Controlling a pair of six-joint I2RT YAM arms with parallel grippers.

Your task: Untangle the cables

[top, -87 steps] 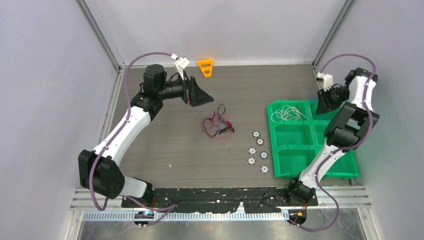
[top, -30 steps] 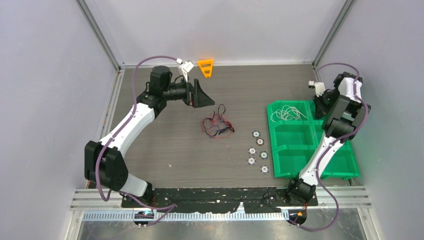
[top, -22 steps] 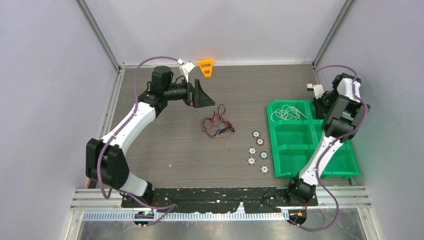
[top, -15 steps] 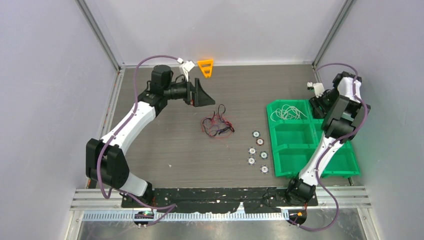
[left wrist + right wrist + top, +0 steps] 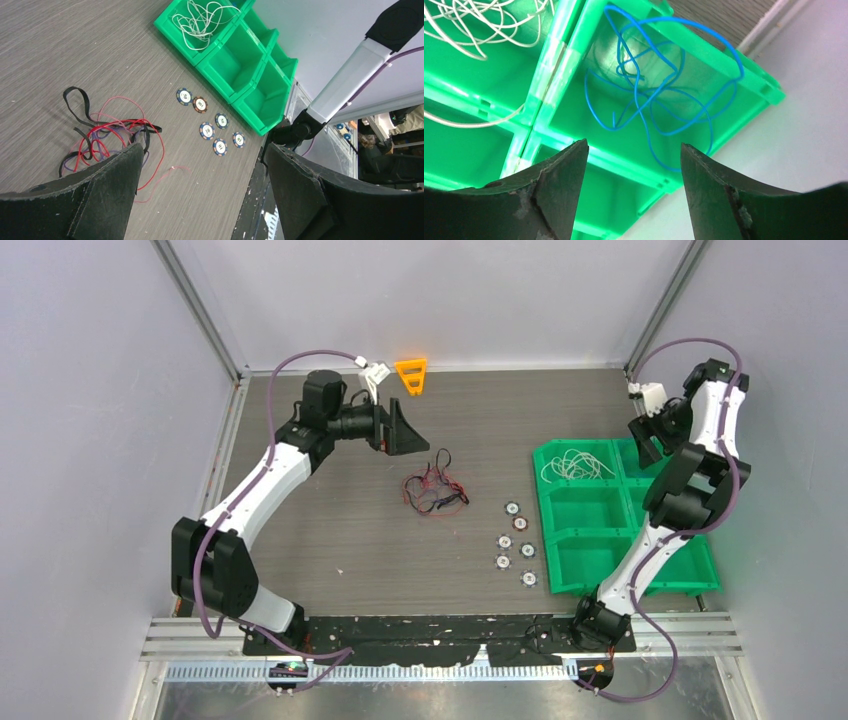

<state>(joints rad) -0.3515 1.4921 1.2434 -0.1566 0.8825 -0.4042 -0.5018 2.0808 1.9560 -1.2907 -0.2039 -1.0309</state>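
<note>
Right gripper [image 5: 634,146], wide open and empty, hangs over the blue cable [image 5: 636,90] in the far right compartment of the green bin [image 5: 590,512] (the left gripper [image 5: 204,149], also wide and empty, hovers just far-left of the red-and-black clump [image 5: 433,490] mid-table); its springy loops might snag a finger and spill out.

We find print only on the six poker chips [image 5: 206,130] lying on the table [image 5: 75,40] just left of the green tray [image 5: 248,116]. In the left wrist view each white centre carries a dark numeral. The farthest, blue-rimmed chip [image 5: 184,96] seems to read 50 and the brown-rimmed chip [image 5: 200,104] beside it 100. The four nearer ones carry numerals about as large.
</note>
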